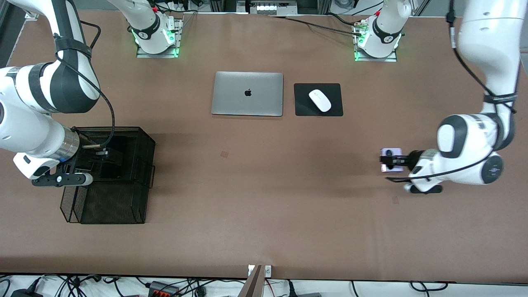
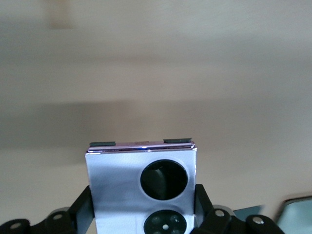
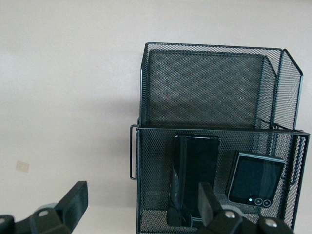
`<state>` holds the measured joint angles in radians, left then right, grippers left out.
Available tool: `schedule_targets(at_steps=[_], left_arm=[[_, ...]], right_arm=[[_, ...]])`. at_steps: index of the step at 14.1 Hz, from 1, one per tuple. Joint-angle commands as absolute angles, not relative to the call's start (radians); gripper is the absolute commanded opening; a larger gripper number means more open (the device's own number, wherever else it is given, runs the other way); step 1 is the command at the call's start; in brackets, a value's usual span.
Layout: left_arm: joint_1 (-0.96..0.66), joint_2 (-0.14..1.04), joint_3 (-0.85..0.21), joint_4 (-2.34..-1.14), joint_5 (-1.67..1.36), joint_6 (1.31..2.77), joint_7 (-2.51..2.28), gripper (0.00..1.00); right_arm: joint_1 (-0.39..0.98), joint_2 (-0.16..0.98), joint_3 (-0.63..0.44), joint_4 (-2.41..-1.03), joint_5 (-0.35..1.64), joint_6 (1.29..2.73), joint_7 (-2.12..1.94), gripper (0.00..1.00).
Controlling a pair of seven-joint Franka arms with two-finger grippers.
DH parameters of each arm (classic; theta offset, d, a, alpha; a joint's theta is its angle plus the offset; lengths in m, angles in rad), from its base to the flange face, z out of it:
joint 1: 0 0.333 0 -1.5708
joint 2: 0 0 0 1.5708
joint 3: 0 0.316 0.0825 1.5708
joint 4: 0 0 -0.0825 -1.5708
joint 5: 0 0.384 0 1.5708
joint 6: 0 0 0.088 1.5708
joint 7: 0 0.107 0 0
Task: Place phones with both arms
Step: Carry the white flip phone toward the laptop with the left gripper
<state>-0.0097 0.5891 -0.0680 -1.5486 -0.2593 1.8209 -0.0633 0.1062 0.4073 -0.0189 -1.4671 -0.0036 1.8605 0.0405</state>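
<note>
The lavender-white phone (image 2: 141, 187) sits clamped between the fingers of the left gripper (image 1: 392, 160), held over the table (image 1: 264, 206) toward the left arm's end. The longer black slab (image 3: 192, 183) and the squarish black phone (image 3: 256, 180) stand side by side in one compartment of the black mesh organizer (image 1: 109, 177) at the right arm's end. The right gripper (image 3: 139, 202) hangs over that organizer, fingers spread wide and holding nothing.
</note>
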Motion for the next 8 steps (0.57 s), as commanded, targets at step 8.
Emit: schedule_targets(at_steps=[8], left_arm=[[-0.331,0.765,-0.061,-1.235,-0.506,1.883,-0.604,0.43]], right_arm=[[0.103,0.457,-0.020,-1.445,0.003,1.861,0.051,1.00]])
